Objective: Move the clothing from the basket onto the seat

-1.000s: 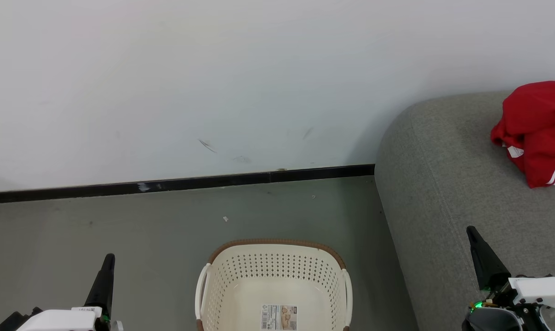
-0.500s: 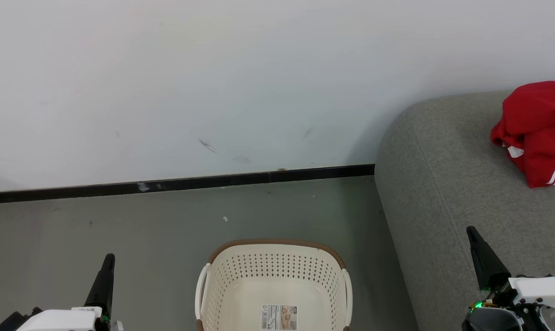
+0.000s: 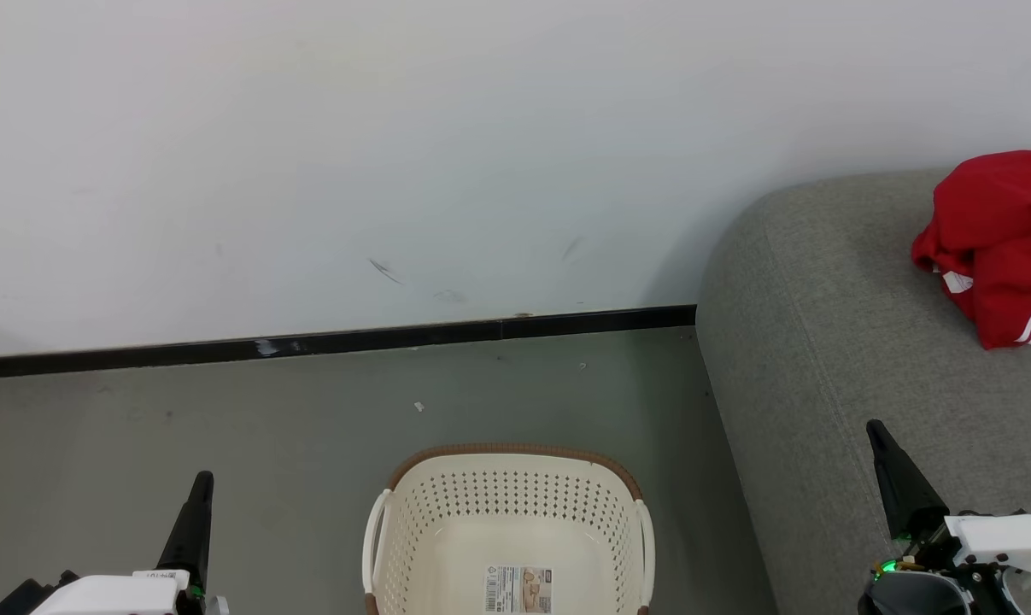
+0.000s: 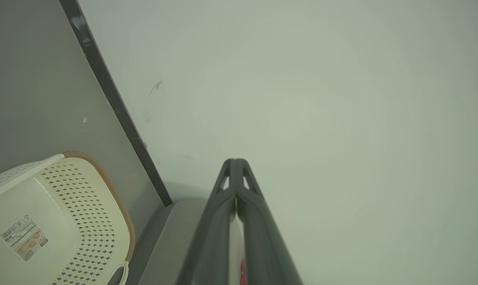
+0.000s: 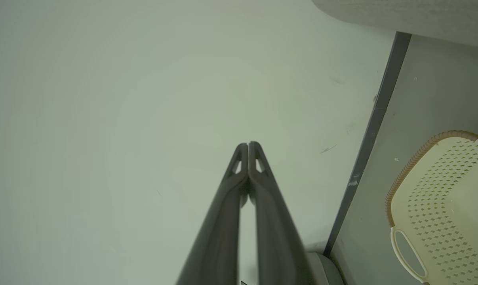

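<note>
Left end effector [image 3: 197,495] and right end effector [image 3: 881,440] are both pressed together and hold nothing. The basket [image 3: 515,448] between them is empty. The clothing [image 3: 993,239] lies bunched on the seat [image 3: 823,342]; I think a careless right-arm sweep could drag it off.

The left gripper [image 4: 235,162], jaws pressed together, faces the wall [image 4: 334,99].

The floor [image 3: 225,410] carries the basket [image 3: 515,504]. Right of the basket stands the seat [image 3: 823,342], the clothing [image 3: 993,239] lying on it.
</note>
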